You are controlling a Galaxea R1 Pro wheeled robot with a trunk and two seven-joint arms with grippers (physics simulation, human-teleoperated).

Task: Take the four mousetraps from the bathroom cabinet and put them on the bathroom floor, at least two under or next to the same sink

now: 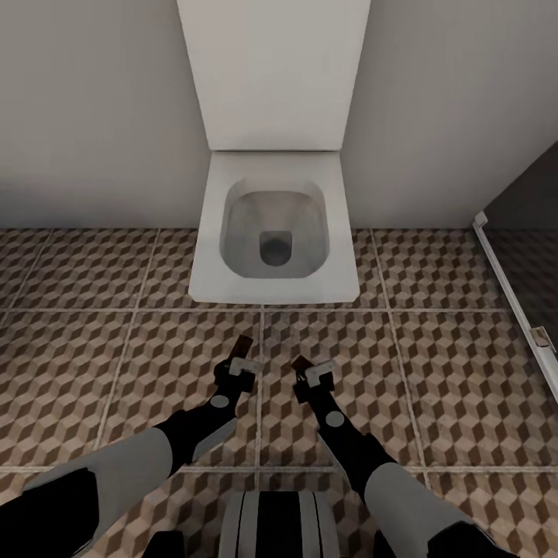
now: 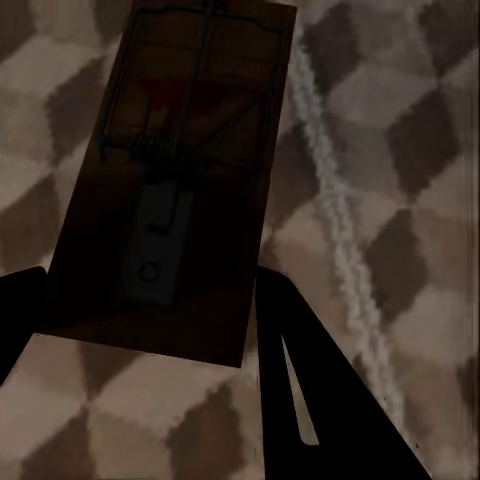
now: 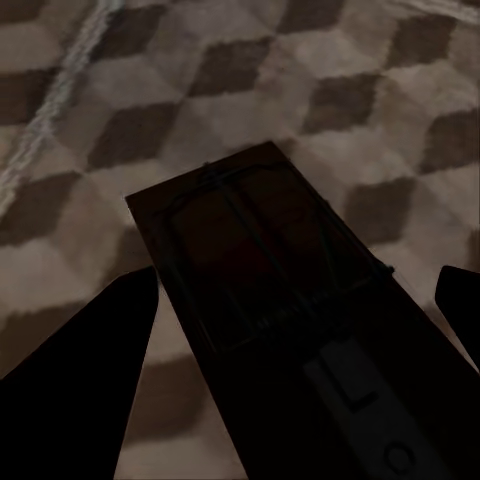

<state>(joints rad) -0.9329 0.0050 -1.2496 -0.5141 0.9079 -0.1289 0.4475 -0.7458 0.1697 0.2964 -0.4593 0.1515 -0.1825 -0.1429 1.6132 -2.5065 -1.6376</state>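
Mousetraps: 2 riding in grippers above bathroom floor (image 1: pixel 93 349). Left gripper (image 1: pixel 242 358) pinching left mousetrap (image 2: pixel 185 170); right gripper (image 1: pixel 308 370) pinching right mousetrap (image 3: pixel 290 310). Judging step: carrying 2 traps, seeking sink. Next move calling for turning base away, since no sink showing ahead. Beyond grippers, white toilet (image 1: pixel 271 232) standing against wall, blocking way forward; dark shower screen standing far right.

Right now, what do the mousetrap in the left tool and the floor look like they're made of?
Mousetrap: apparently a flat board of dark brown matte wood, with thin dark wire and a coiled spring that look like metal. Bathroom floor: seemingly ceramic tile, matte, with a printed cube pattern and pale grout lines.
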